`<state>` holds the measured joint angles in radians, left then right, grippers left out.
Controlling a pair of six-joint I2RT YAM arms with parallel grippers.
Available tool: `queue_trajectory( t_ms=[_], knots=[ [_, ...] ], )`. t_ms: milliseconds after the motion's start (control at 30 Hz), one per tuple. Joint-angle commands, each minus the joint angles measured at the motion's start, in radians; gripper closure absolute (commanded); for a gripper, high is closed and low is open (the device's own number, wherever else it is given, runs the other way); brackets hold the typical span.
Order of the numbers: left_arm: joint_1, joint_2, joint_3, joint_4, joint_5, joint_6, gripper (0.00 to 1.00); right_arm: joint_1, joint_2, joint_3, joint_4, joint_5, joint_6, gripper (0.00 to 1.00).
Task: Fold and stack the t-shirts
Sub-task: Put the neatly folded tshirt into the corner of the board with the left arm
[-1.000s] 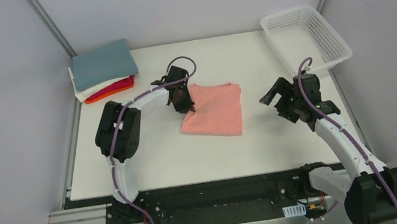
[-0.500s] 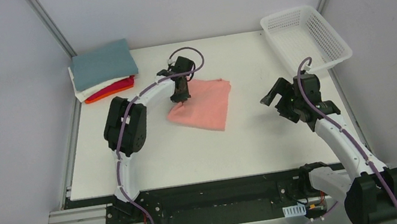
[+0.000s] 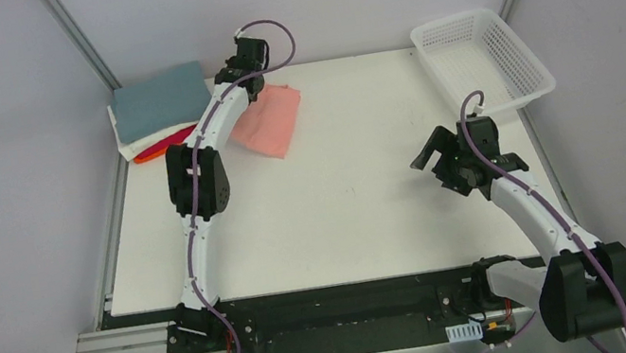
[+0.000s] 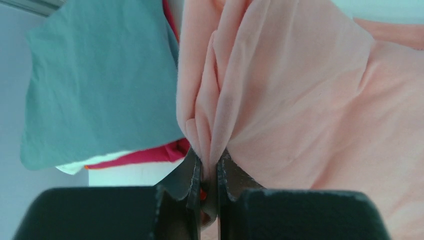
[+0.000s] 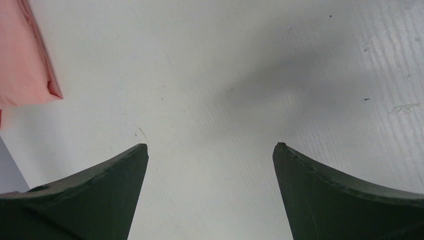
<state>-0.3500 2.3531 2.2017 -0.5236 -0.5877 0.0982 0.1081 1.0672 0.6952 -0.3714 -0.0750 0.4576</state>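
The folded salmon-pink t-shirt hangs lifted at the table's back left, just right of the stack. My left gripper is shut on a bunched edge of the salmon-pink t-shirt. In the top view my left gripper is stretched far out beside the stack of folded t-shirts, grey-blue on top with white, orange and red edges below. The grey-blue t-shirt lies left of the pink cloth in the left wrist view. My right gripper stands open over bare table, also seen as the right gripper.
A white lattice basket sits at the back right corner. Grey walls close in the table's back and sides. A corner of the pink shirt shows at the left of the right wrist view.
My left gripper has carried the pink t-shirt from the middle of the table up and left, to beside the stack. The right arm has barely moved.
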Motion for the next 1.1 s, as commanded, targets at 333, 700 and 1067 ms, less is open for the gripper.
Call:
queue_trajectory(
  t_ms=[333, 700, 1067],
  knots=[
    [0.097, 0.061, 0.265, 0.281, -0.124, 0.293, 1.0, -0.005, 0.011, 0.005, 0.055, 0.021, -0.037, 0.01],
    [0.112, -0.032, 0.272, 0.357, -0.135, 0.359, 1.0, -0.005, 0.014, 0.004, 0.06, 0.057, -0.042, 0.01],
    [0.112, -0.128, 0.244, 0.356, -0.153, 0.351, 1.0, -0.005, 0.014, 0.003, 0.059, 0.058, -0.041, 0.0]
  ],
)
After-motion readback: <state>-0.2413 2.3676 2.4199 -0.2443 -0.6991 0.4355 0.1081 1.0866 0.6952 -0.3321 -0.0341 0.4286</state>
